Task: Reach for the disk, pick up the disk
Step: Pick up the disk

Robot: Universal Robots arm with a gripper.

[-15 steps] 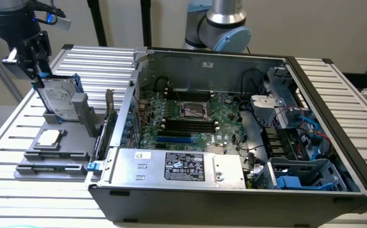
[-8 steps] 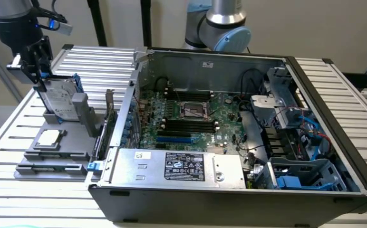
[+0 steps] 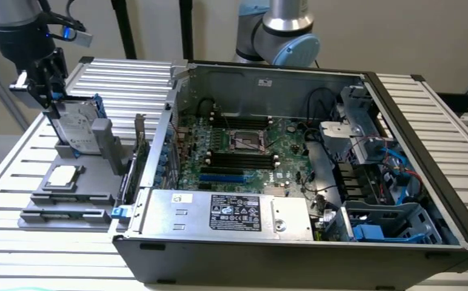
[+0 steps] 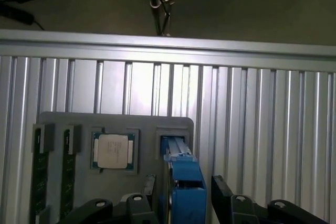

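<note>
1. Disk [image 3: 76, 123] stands upright, we note, in the grey holder [image 3: 66, 213].
2. We see the gripper [image 4: 181, 199] straddling its blue edge above the holder, jaws apart, narrow gaps showing either side.

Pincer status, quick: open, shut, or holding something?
Pincer: open, straddling the top of the upright hard drive; a gap shows beside its blue bracket.

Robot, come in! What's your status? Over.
Gripper at the disk's top edge. Disk standing upright in grey holder. Chip lies beside it, not in the way.
</note>
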